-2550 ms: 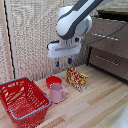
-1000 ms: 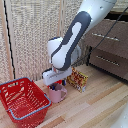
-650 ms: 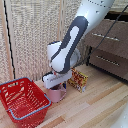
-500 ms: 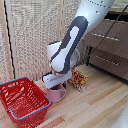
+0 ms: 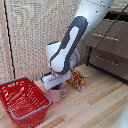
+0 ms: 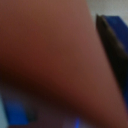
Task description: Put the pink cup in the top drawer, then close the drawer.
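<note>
In the exterior view the white arm reaches down so that my gripper point(image 5: 53, 89) sits right on top of the pink recepticle point(image 5: 58, 94), a pale pink mug standing on the wooden tabletop beside the red basket. The white gripper body hides the fingers there. The wrist view is filled by the blurred pink recepticle point(image 6: 50, 55) at very close range, with a blue fingertip point(image 6: 116, 30) at one edge and a blue patch at the opposite corner. Whether the fingers press on the mug is unclear. The storage unit point(image 5: 107, 50), a dark brown dresser, stands at the exterior view's right, with the highest section point(image 5: 106, 36) partly open.
A red wire-mesh basket point(image 5: 22, 100) stands at the exterior view's left, close to the mug. A yellow and red packet point(image 5: 78, 80) leans just to the right of the gripper. A pale woven wall panel point(image 5: 35, 35) runs behind.
Since 2.5 s ago the arm has come down and moved left onto the pink mug, covering the things behind it. Over the last second it has barely moved.
</note>
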